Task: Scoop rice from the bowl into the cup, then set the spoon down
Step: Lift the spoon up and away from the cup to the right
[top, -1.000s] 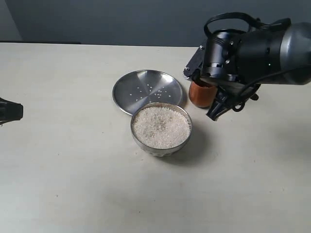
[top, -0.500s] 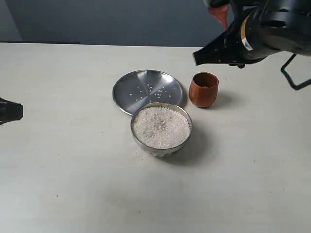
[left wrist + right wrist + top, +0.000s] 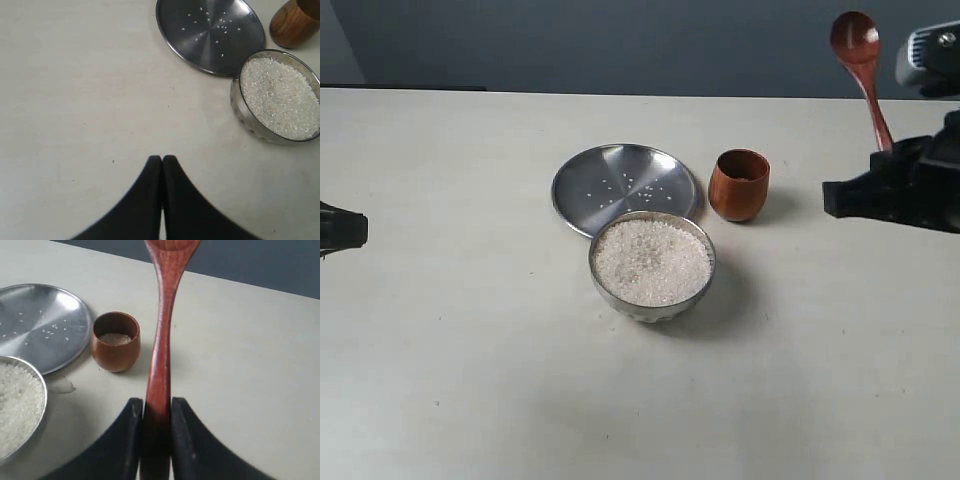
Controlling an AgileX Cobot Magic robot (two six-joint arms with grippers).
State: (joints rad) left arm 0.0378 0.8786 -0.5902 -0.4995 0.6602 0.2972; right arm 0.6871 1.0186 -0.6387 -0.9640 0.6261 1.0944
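R pincer [image 3: 156, 405]: jaws narrow, clamped on the lower handle of the spoon [image 3: 159, 365]. Spoon stands near upright, head up. It is in the air, well apart from the bowl [image 3: 620, 297], out past the cup [image 3: 738, 190] on the bowl's cup side. The head looks empty in the exterior view, but it is small there, so not certain.

L pincer [image 3: 162, 160]: tips pressed together, holding nothing. It sits high over the desk [image 3: 470, 350], well apart from the bowl on the side opp. the cup.

Layout w.r.t. bowl: rice [image 3: 652, 262] fills it nearly to the rim. Plate [image 3: 585, 190] is just behind it, rims touching or nearly so, w/ a few stray grains. Cup is near the bowl, beside the plate, w/ a shallow layer of rice visible in the R wrist view.

Handling, judged:
- Spoon is prob. light, stiff and smooth wood w/ a thin handle.
- The grip is far from the head, so small wrist turns swing the head wide.
- The round handle may twist betw. flat pads.
- For set-down, tip it toward level close to the desk, on bare surface clear of cup and bowl, then release. Otherwise it may roll or bounce.
- Rice is loose and scatters easily.

Stage, judged: rice is already in the cup, so set-down is likely the step in hand.
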